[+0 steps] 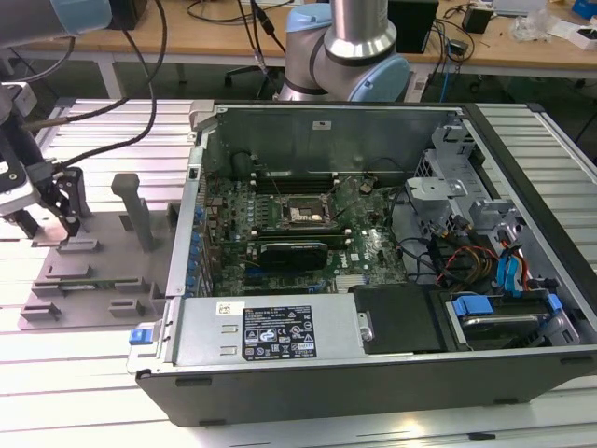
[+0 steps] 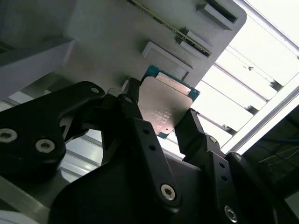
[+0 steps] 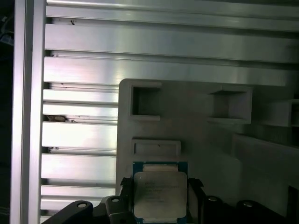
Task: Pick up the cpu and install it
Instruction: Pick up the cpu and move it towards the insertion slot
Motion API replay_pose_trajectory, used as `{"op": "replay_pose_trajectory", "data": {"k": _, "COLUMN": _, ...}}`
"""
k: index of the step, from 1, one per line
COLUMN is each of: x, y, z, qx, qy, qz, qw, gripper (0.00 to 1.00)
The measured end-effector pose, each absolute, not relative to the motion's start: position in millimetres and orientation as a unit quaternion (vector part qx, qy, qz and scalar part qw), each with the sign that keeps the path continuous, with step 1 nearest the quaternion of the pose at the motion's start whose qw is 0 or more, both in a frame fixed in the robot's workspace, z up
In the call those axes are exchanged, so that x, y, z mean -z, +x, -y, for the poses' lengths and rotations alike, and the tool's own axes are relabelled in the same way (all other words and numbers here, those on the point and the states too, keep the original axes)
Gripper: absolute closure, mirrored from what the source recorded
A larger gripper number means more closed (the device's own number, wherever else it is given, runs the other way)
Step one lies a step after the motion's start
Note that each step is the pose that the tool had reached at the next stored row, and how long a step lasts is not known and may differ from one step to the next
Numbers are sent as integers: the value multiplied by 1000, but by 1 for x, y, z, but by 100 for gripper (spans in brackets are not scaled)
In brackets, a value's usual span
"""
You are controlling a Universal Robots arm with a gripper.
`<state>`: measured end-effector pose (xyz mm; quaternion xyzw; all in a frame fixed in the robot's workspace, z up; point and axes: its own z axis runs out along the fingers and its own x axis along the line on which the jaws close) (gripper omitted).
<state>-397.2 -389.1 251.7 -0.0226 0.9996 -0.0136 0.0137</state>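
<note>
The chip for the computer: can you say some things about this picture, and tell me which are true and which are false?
1. The chip has a silvery top. True.
2. The chip already sits inside the computer case. False: in both wrist views it is between the jaws of the gripper, over the grey tray, outside the case.
3. The computer case is open, so you can see the green board inside. True.
4. The gripper is on the exterior view's right of the case. False: it is on that view's left, by the grey tray.
</note>
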Motion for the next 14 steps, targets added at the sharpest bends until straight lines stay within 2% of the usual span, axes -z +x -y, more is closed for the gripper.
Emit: {"op": "replay_pose_trajectory", "data": {"k": 14, "x": -261, "y": -397, "z": 389, "qx": 14, "qy": -23, "qz": -1000, "qw": 14, "gripper": 45}}
